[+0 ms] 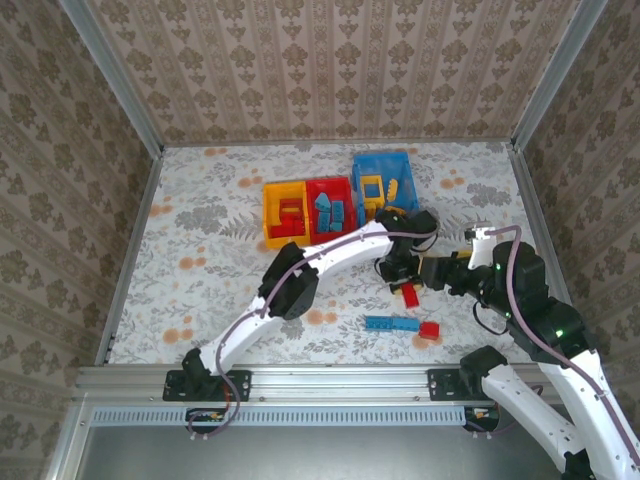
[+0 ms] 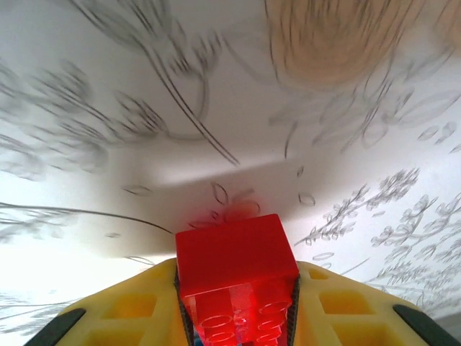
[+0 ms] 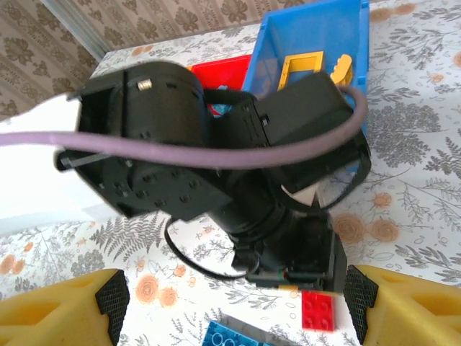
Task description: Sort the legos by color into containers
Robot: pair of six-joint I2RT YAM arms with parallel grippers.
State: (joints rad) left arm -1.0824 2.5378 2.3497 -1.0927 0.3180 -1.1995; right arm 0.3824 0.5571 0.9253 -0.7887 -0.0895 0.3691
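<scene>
Red, glossy and studded, a brick [image 2: 234, 259] is pinched between the yellow fingers [image 2: 122, 313] of the left end effector [image 2: 238, 306], close over the floral surface [image 1: 200, 260]. The right end effector [image 3: 234, 306] is spread and holds nothing. Near the front edge a blue brick [image 1: 392, 323] and a loose red brick [image 1: 429, 330] lie unsorted. Toward the back edge stand three rectangular bins. The yellow bin [image 1: 266, 210] holds red pieces, the red bin [image 1: 330, 182] blue, and the blue bin [image 1: 383, 160] yellow frames. Sorting looks nearly done.
</scene>
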